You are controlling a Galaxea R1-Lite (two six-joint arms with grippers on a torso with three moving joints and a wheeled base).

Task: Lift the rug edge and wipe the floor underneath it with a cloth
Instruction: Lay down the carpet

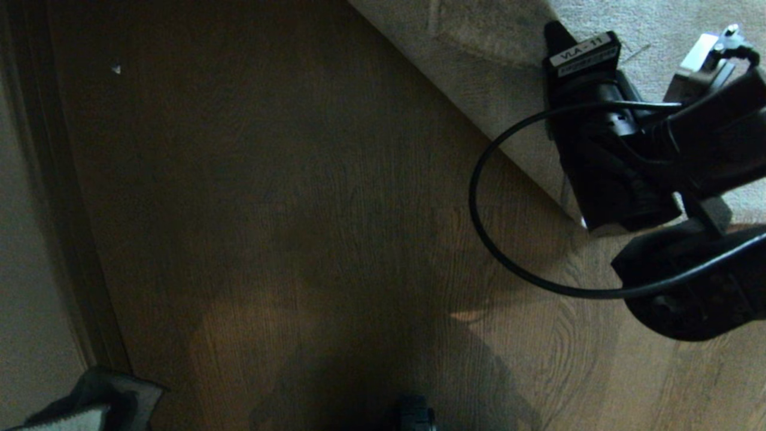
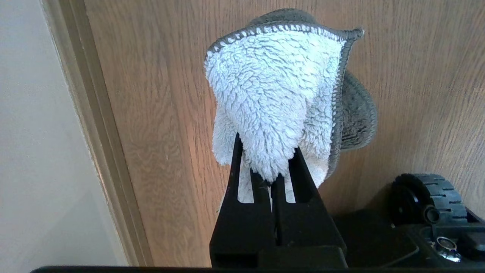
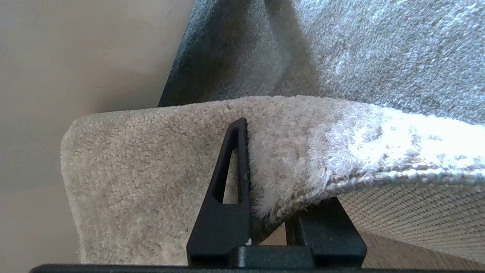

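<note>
Head camera looks down; wrist cameras sit close, sharing the floor (image 1: 269, 209).

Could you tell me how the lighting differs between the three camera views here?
Head view: dim, a broad shadow across the brown wood-grain plank floor. Left wrist view: bright and even, the fluffy white grey-edged cloth sharp. Right wrist view: the light grey-beige shaggy rug edge has a washed-out glare patch, with darker shade behind.

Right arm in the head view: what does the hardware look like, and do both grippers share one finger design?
The right arm is matte black, with a white "VLA - 11" label and a looping black cable. Both the left gripper and right gripper have black tapered fingers with slot cut-outs.
</note>
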